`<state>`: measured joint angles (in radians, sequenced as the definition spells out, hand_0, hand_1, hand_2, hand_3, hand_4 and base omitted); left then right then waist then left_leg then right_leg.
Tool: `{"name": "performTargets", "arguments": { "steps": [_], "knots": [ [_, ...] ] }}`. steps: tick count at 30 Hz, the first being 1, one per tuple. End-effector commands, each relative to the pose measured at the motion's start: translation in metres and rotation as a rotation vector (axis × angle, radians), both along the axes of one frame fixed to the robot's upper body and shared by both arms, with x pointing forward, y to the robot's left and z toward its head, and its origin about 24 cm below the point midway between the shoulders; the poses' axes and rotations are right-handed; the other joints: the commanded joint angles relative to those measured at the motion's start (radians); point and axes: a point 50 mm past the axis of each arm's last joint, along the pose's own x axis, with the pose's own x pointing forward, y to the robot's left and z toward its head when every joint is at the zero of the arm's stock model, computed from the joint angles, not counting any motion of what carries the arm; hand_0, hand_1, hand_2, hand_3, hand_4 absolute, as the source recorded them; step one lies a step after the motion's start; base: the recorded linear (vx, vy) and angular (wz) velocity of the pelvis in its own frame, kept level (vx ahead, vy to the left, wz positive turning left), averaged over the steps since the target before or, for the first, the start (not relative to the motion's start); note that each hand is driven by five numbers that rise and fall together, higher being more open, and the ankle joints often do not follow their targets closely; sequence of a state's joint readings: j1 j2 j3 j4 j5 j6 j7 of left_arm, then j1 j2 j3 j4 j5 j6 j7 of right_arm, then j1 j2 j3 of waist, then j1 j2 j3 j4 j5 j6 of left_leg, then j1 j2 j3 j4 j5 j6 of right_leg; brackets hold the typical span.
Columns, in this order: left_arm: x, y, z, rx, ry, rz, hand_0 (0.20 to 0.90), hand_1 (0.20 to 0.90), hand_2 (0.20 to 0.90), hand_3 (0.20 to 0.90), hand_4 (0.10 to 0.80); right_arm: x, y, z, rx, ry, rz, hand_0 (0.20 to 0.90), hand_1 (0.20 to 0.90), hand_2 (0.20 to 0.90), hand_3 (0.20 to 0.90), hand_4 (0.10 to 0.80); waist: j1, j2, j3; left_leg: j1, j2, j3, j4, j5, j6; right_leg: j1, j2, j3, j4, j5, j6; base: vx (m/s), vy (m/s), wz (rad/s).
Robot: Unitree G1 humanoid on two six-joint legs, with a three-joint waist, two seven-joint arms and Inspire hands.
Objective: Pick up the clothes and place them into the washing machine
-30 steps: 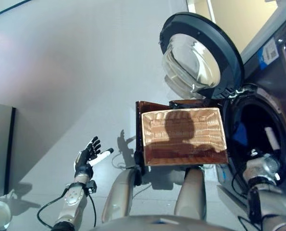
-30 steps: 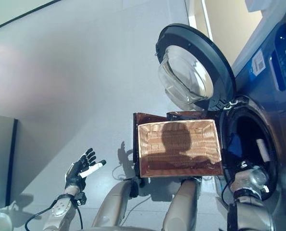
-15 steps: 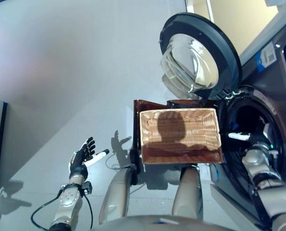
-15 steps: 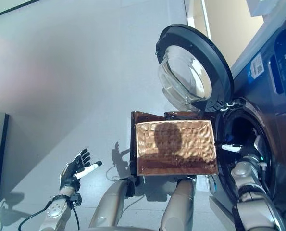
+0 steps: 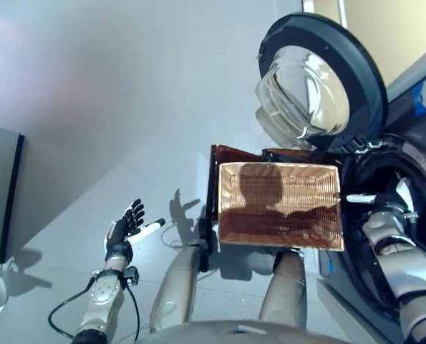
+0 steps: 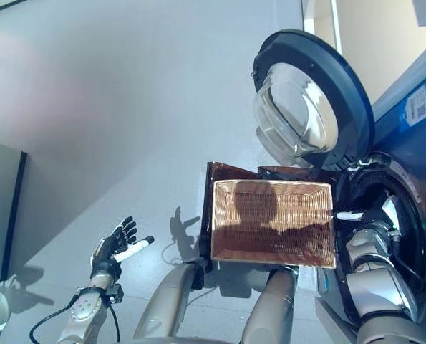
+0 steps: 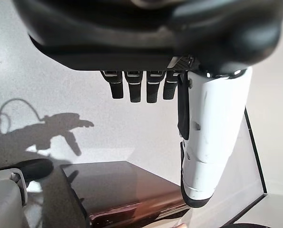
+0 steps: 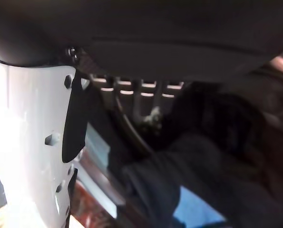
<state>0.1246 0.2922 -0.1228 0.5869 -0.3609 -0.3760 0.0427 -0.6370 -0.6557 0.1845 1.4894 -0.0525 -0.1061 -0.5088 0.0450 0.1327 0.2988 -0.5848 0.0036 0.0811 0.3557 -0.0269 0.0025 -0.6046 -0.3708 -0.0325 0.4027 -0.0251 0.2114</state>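
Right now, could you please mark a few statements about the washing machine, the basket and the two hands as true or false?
1. The washing machine door is shut. False: it stands swung open above the drum opening.
2. The basket holds no clothes. True.
3. The right hand is at the drum opening. True; dark cloth shows past its fingers in the right wrist view.
4. The left hand grips the basket's rim. False: it is off to the left over the floor, fingers spread and holding nothing.
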Motion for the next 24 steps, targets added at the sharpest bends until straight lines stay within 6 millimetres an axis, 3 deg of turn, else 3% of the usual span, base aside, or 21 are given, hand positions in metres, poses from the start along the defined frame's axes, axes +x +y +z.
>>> {"name": "performTargets", "arguments": {
  "steps": [1, 9, 24],
  "knots": [
    [-0.001, 0.03, 0.022, 0.094, -0.099, 0.054, 0.9, 0.9, 0.9, 0.9, 0.8, -0.01, -0.015, 0.009, -0.05, -0.067, -0.117, 0.9, 0.9, 0.9, 0.9, 0.8, -0.005, 0.0, -0.04, -0.02, 0.022, -0.015, 0.028, -0.019, -0.041, -0.034, 0.022, 0.026, -0.041, 0.138, -0.073, 0.0, 0.0, 0.0],
    [0.003, 0.03, 0.027, 0.103, -0.122, 0.059, 0.9, 0.9, 0.9, 0.9, 0.8, -0.025, -0.013, -0.008, 0.019, -0.063, -0.182, 0.9, 0.9, 0.9, 0.9, 0.8, -0.008, 0.009, -0.045, -0.033, 0.014, -0.006, 0.041, -0.035, -0.033, -0.058, 0.018, 0.039, -0.034, 0.142, -0.072, 0.0, 0.0, 0.0],
    [0.006, 0.025, 0.037, 0.09, -0.17, 0.016, 0.9, 0.9, 0.9, 0.9, 0.8, -0.04, -0.039, 0.008, 0.041, -0.145, -0.318, 0.9, 0.9, 0.9, 0.9, 0.8, -0.004, 0.077, -0.022, -0.104, 0.004, 0.014, 0.121, -0.06, -0.021, -0.149, 0.009, 0.083, 0.057, 0.116, -0.078, -0.016, 0.016, 0.0]
  ]
}}
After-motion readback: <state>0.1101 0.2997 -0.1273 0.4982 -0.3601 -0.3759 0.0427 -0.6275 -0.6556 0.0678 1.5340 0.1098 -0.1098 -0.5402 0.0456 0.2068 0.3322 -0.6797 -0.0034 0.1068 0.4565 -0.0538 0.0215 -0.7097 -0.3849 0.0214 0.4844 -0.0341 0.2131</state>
